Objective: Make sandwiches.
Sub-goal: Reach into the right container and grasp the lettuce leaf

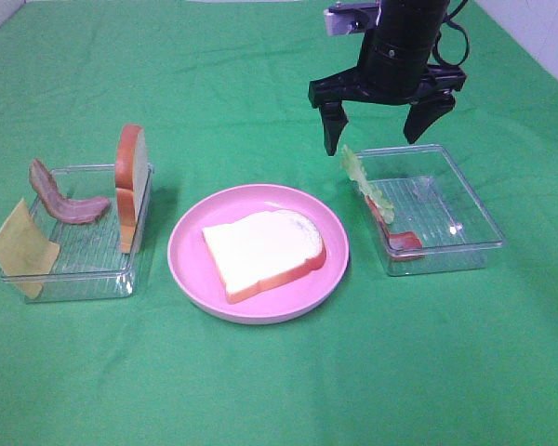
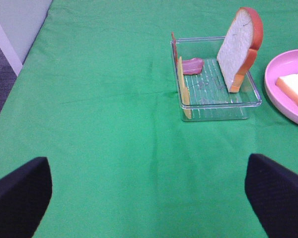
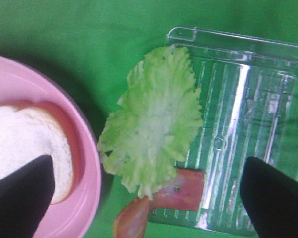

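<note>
Bread slice (image 1: 263, 251), white, orange-brown crust, laid flat on pink plate (image 1: 188, 243); lettuce leaf (image 1: 363, 181) propped beside plate. Right gripper (image 1: 373, 141) splayed, empty, above leaf.

Cloth: green cloth (image 1: 260, 390) covers the whole work surface; faint creases show in the left wrist view.
Plate: round pink plate (image 1: 188, 265) with a raised rim, lying flat mid-cloth, between the two trays.
Left tray: clear rectangular left tray (image 1: 74, 283), ribbed floor, just beside the plate with a narrow strip of cloth between.
Right tray: clear rectangular right tray (image 1: 442, 209), ribbed floor, near the plate, not touching; sits slightly farther back than the other.
Background: pale surface (image 1: 549, 28) beyond the cloth's far right corner.
</note>
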